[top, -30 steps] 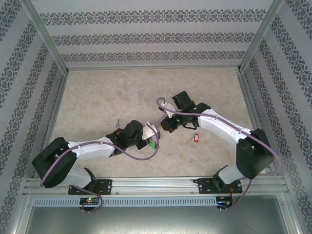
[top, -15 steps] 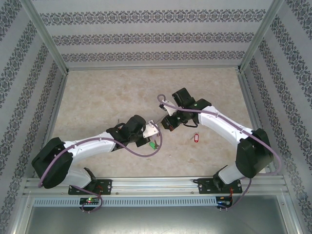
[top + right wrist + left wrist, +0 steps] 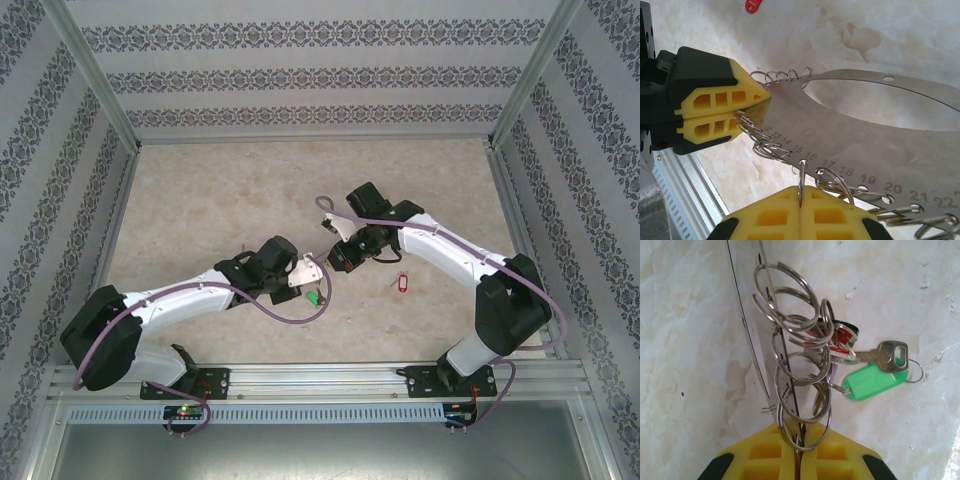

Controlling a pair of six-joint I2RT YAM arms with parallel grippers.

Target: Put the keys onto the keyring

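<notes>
The keyring (image 3: 850, 135) is a flat silver loop with numbered holes and many small silver rings (image 3: 800, 340). My left gripper (image 3: 801, 434) is shut on its edge, the rings hanging round the yellow fingertips. My right gripper (image 3: 800, 192) is shut on one small ring (image 3: 801, 175) that hangs from hole 16. In the top view the two grippers, left (image 3: 303, 272) and right (image 3: 337, 258), meet at mid-table. One key with a red tag (image 3: 403, 284) lies on the table to the right, apart from both grippers. A red piece (image 3: 837, 335) sits among the rings.
A green tag (image 3: 872, 382) and a silver key (image 3: 885, 354) hang from the ring cluster, just above the marble table (image 3: 220, 200). The aluminium rail (image 3: 320, 378) runs along the near edge. Patterned walls close off three sides.
My left arm has barely moved, holding the keyring near the right gripper. The right gripper has shifted slightly toward the near edge. Both stayed shut.
</notes>
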